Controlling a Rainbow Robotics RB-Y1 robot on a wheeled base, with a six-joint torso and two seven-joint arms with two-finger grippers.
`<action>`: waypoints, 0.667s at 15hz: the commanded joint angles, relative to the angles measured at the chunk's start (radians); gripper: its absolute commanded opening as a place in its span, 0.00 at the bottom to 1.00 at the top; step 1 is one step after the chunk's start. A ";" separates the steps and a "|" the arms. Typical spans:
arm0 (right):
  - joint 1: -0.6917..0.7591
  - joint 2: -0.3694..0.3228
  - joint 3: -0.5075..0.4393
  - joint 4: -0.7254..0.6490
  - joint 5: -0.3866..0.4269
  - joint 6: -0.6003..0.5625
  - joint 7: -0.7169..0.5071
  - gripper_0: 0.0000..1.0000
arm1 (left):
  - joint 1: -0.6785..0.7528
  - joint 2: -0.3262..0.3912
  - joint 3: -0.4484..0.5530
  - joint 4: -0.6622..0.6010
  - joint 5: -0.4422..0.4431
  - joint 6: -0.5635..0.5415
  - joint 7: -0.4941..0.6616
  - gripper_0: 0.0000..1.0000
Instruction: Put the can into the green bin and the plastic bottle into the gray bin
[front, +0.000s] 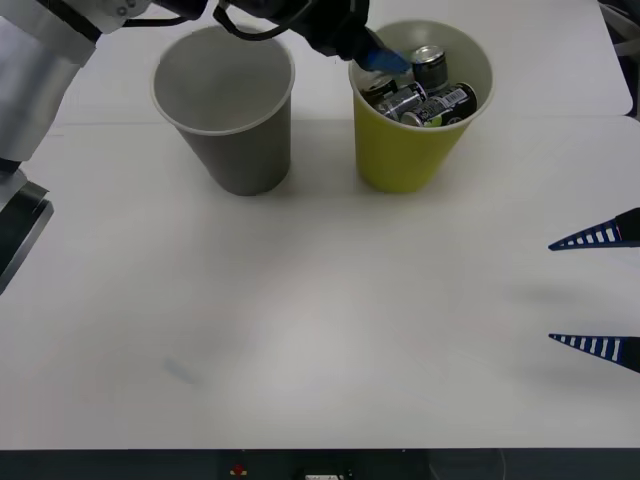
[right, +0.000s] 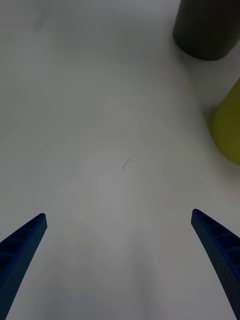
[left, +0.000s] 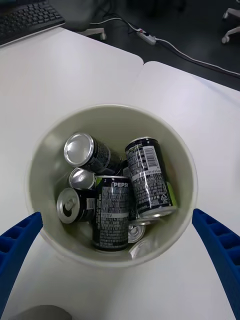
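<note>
Now the left pincer (left: 120, 260) hangs wide and empty over the green bin (front: 415, 160); its cans (left: 147, 180) look light, slippery, thin-walled, best gripped across the body. The right pincer (front: 598, 290) waits wide over the counter (front: 300, 330).

"PEPSI" reads in white on one dark can (left: 112, 212) lying in the green bin (left: 187, 165); a neighbouring can (left: 149, 181) carries a barcode, digits illegible.

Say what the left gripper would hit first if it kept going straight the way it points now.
Probably the dark cans piled inside the green bin. The left gripper, open, points down into the bin's mouth; its spread fingers might catch the rim first, since depth is unclear.
</note>
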 joint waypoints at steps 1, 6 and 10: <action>0.000 0.000 0.000 0.000 0.000 0.000 0.000 1.00 | 0.111 0.103 0.037 -0.165 0.063 0.002 -0.009 1.00; 0.000 0.000 0.000 0.000 0.000 0.000 0.000 1.00 | 0.319 0.269 0.137 -0.397 0.191 0.008 -0.052 1.00; 0.000 0.000 0.000 0.000 0.000 0.000 0.000 1.00 | 0.530 0.407 0.237 -0.492 0.351 0.009 -0.233 1.00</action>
